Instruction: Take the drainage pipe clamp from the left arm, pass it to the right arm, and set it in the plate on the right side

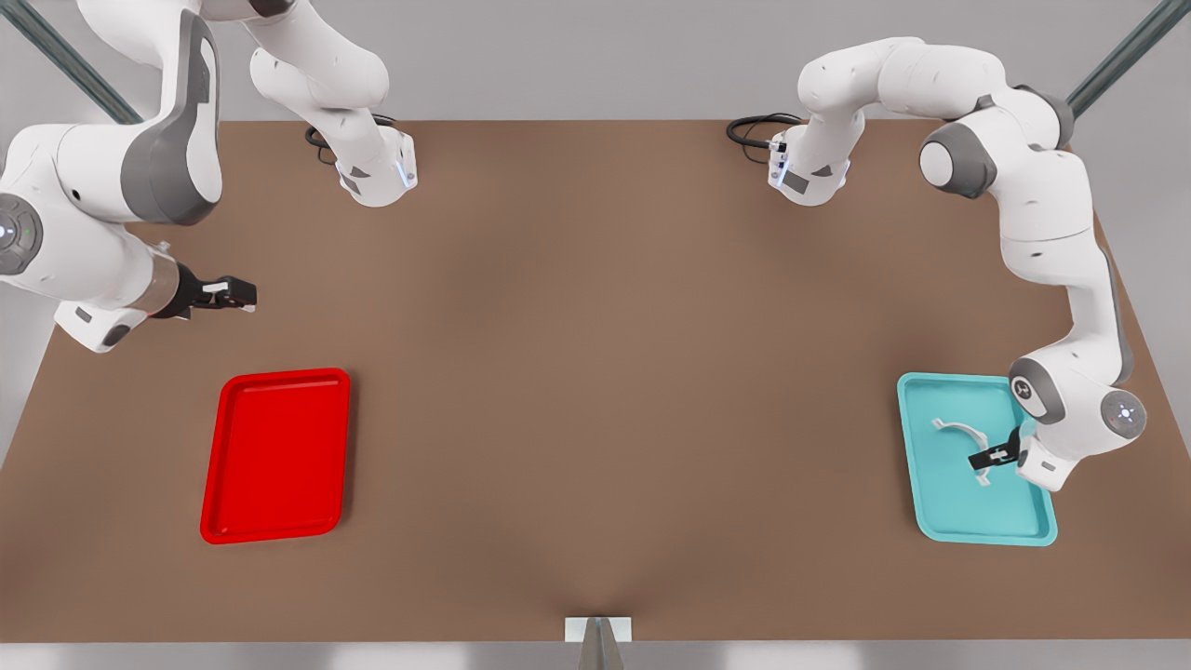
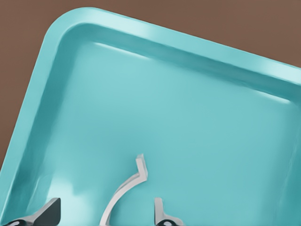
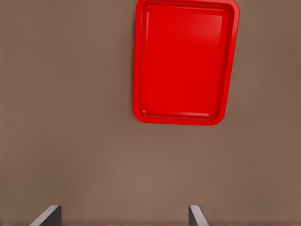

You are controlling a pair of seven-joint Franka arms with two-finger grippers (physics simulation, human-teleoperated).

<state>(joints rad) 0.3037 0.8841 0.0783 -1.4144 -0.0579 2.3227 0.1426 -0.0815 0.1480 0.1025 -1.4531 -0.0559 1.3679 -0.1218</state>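
- Left gripper [image 1: 992, 456] low in teal tray [image 1: 940, 521], fingers [image 2: 47, 212] wide, straddling drainage pipe clamp [image 1: 963, 435].
- Right gripper [image 1: 244, 296] above counter [image 1: 595, 372] near plate [image 1: 275, 454], fingers [image 3: 47, 215] wide, empty.

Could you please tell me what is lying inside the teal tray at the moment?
The white drainage pipe clamp lies inside the teal tray. The left gripper reaches over it, fingers spread on either side of the strap. The gripper covers part of the clamp.
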